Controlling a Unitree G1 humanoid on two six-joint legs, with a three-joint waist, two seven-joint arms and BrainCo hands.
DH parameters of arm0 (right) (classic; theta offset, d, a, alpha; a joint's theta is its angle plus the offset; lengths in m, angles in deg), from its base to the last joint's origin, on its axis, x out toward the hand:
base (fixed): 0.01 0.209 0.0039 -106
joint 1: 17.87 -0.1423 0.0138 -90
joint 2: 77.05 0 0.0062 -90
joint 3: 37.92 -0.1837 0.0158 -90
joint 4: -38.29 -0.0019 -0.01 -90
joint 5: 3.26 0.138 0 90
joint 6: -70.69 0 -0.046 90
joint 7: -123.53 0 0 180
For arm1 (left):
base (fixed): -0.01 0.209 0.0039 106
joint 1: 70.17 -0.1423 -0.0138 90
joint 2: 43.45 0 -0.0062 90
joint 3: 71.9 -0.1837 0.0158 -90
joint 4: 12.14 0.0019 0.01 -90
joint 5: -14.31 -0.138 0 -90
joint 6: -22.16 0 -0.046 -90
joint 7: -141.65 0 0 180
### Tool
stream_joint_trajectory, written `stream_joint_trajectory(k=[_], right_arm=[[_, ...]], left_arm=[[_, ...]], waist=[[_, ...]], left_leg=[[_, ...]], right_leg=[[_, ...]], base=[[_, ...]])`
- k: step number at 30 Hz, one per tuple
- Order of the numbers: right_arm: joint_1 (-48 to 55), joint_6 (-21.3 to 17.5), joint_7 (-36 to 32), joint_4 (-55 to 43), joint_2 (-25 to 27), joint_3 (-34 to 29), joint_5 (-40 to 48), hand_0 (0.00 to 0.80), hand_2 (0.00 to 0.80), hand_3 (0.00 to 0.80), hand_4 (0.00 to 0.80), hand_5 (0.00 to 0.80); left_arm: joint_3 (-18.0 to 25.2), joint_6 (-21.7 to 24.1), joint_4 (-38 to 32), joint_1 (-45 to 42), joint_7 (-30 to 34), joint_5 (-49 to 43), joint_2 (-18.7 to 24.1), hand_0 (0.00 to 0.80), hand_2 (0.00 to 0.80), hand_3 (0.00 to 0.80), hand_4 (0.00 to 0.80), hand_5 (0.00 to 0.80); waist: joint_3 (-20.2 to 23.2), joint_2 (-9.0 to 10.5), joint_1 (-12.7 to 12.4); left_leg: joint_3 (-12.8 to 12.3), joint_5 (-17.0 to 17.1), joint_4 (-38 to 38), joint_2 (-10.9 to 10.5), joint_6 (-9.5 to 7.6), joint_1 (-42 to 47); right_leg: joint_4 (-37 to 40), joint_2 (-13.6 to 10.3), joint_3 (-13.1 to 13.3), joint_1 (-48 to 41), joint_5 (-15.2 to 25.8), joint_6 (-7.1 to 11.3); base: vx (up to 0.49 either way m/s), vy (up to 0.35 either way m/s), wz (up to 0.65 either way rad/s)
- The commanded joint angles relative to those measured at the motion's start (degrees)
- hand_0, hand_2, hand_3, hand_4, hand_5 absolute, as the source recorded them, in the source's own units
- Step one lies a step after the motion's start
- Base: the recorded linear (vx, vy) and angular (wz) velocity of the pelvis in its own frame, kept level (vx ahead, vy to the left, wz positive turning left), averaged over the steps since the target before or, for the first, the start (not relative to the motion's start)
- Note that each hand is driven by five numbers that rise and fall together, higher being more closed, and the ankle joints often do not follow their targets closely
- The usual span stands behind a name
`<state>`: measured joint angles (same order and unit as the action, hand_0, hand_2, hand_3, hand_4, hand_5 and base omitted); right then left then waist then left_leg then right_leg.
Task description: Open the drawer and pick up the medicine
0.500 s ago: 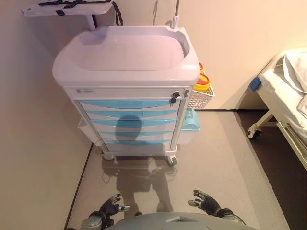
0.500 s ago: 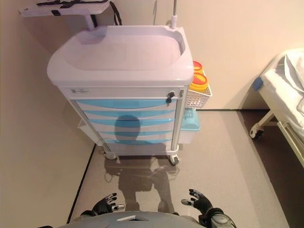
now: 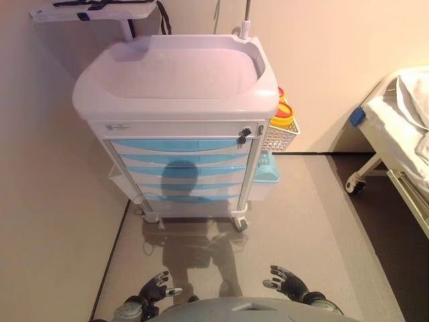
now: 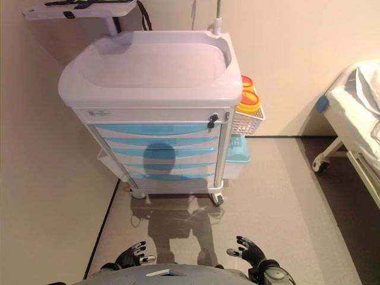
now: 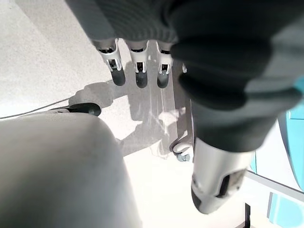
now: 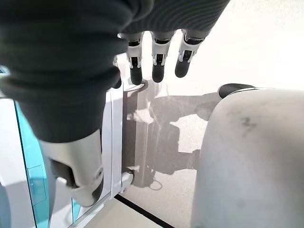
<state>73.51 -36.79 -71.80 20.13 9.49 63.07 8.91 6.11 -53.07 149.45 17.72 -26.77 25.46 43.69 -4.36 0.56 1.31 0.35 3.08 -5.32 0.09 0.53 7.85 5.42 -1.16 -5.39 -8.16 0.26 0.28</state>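
A white medical cart (image 3: 175,87) stands ahead against the wall, with several light blue drawers (image 3: 179,145) down its front, all shut. A small key lock (image 3: 245,133) sits at the top right of the drawer stack. No medicine shows in any view. My left hand (image 3: 155,289) hangs low at the lower left, open and empty, far below the cart. My right hand (image 3: 288,282) hangs low at the lower right, open and empty. Each wrist view shows straight fingers (image 5: 137,71) (image 6: 157,59) over bare floor.
A white wire basket (image 3: 281,136) with yellow-lidded containers (image 3: 282,119) hangs on the cart's right side, with a light blue bin (image 3: 267,173) below it. A bed (image 3: 402,134) on wheels stands at the right. A shelf (image 3: 94,11) juts out at the cart's back left.
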Motion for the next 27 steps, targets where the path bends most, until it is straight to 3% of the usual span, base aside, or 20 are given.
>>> stream_joint_trajectory(k=[1,5,9,16,23,27], right_arm=[[-3.54,-1.97,0.47,1.46,-0.91,0.99,-0.11,0.0,0.0,0.0,0.0,0.0],[-3.58,-1.98,2.86,0.56,-0.1,1.16,-1.34,0.0,0.0,0.0,0.0,0.0],[-5.29,-1.03,3.97,-1.7,1.9,1.79,-0.3,0.0,0.0,0.0,0.0,0.0],[-8.46,-2.38,4.47,-4.85,4.32,3.75,1.16,0.0,0.0,0.0,0.0,0.0],[-9.4,-3.13,5.57,-6.85,6.22,4.48,3.96,0.0,0.0,0.0,0.0,0.0],[-8.81,-4.72,4.77,-6.57,6.41,5.2,4.39,0.0,0.0,0.0,0.0,0.0]], left_arm=[[0.7,0.71,3.23,4.46,-0.43,1.78,-1.26,0.0,0.0,0.0,0.0,0.0],[1.39,1.8,2.03,5.8,-1.19,5.63,-0.77,0.0,0.0,0.0,0.0,0.0],[2.55,3.93,-0.07,10.01,-2.88,13.03,0.32,0.0,0.0,0.0,0.0,0.0],[5.19,6.36,-5.79,16.88,-5.66,22.62,2.15,0.0,0.0,0.0,0.0,0.0],[9.94,6.88,-12.55,25.64,0.17,43.21,6.57,0.0,0.0,0.0,0.0,0.0],[13.77,5.23,-13.82,33.67,6.24,60.76,10.65,0.0,0.0,0.0,0.0,0.0]], waist=[[-1.99,0.98,-0.4],[-3.73,0.57,0.35],[-8.28,0.25,1.39],[-14.44,0.42,2.68],[-18.06,1.71,4.54],[-19.21,3.21,6.09]], left_leg=[[-1.97,-5.68,0.32,-2.01,-1.53,0.63],[-2.08,-5.99,2.04,-2.11,-2.13,-0.76],[-2.15,-7.85,10.43,-2.97,-3.36,-7.46],[-4.16,-9.09,19.42,-3.71,-4.25,-18.0],[-6.54,-11.95,28.07,-3.68,-5.25,-27.17],[-8.07,-14.47,33.1,-2.98,-5.7,-31.56]], right_leg=[[-2.86,-1.02,-0.63,1.46,0.25,3.71],[-6.52,-1.36,0.29,3.91,-1.04,3.27],[-13.81,-1.95,1.9,10.91,-2.36,2.25],[-21.6,-2.6,4.66,21.72,-3.01,2.02],[-25.4,-2.29,8.01,30.9,-1.94,2.11],[-26.46,-1.65,9.62,34.47,-1.24,2.16]], base=[[0.087,0.024,-0.03],[0.048,0.056,-0.06],[-0.041,0.084,-0.23],[-0.113,0.093,-0.17],[-0.062,0.089,-0.22],[-0.018,0.034,-0.19]])
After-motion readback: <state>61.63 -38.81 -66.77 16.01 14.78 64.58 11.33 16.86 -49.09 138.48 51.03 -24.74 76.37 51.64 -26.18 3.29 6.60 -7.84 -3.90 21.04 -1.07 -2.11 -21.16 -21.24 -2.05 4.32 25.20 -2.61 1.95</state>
